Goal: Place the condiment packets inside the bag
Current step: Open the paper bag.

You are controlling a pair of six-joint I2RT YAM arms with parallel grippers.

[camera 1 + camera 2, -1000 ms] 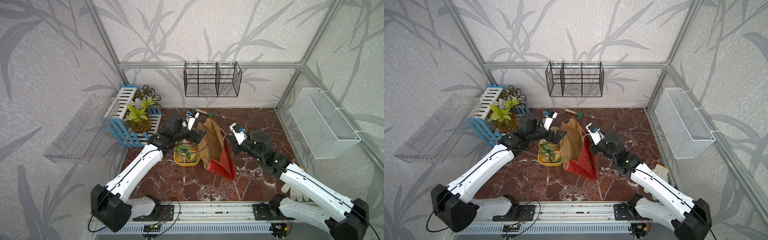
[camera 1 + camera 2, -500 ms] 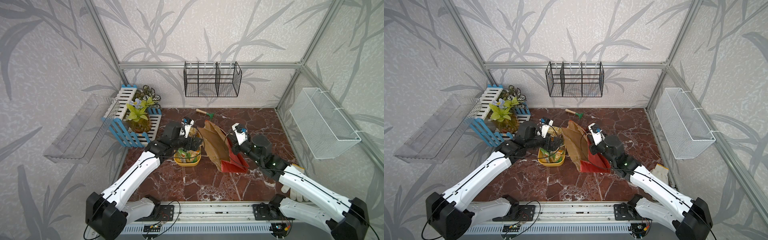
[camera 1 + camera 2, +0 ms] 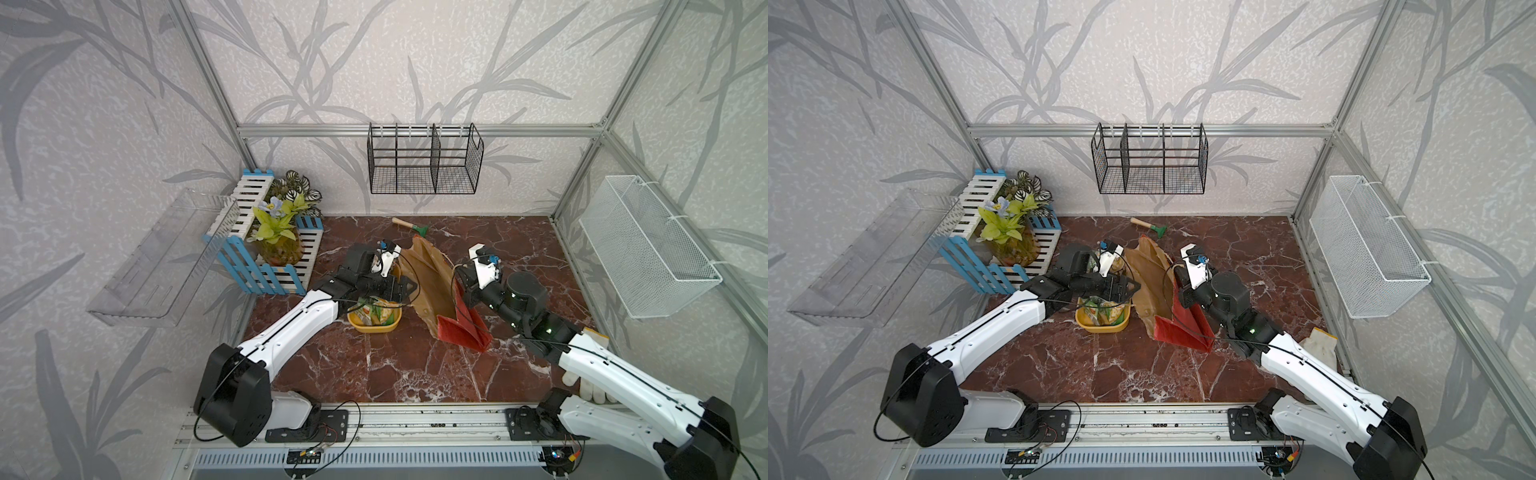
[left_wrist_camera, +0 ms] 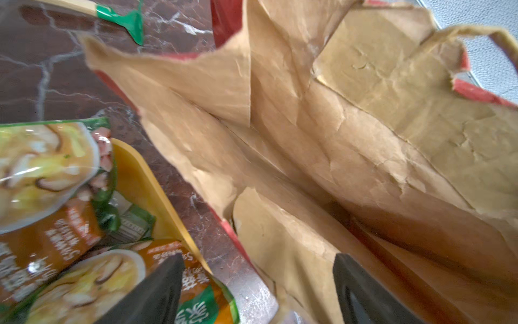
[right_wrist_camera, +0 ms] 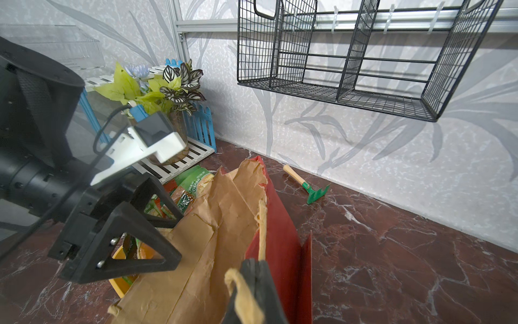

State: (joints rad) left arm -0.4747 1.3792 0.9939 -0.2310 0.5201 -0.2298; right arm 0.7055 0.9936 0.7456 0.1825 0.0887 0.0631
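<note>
Lying under spread left hand [image 4: 256,259], condiment packets [image 4: 50,168], bag [image 4: 364,126] just beside.

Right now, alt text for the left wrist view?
Crumpled red bag gaping open, its brown inside filling most of the frame. Beside it, green-orange packets lie in a yellow tray; two dark fingers stand apart, empty.

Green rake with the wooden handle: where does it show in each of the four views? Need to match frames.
Top view: rake on the floor by the back wall, behind the bag.
Top view: rake in the same spot, behind the bag.
Left wrist: rake just past the bag's torn rim.
Right wrist: rake on the floor between the bag and the back wall.
Shared landmark: the bag's brown open mouth.
</note>
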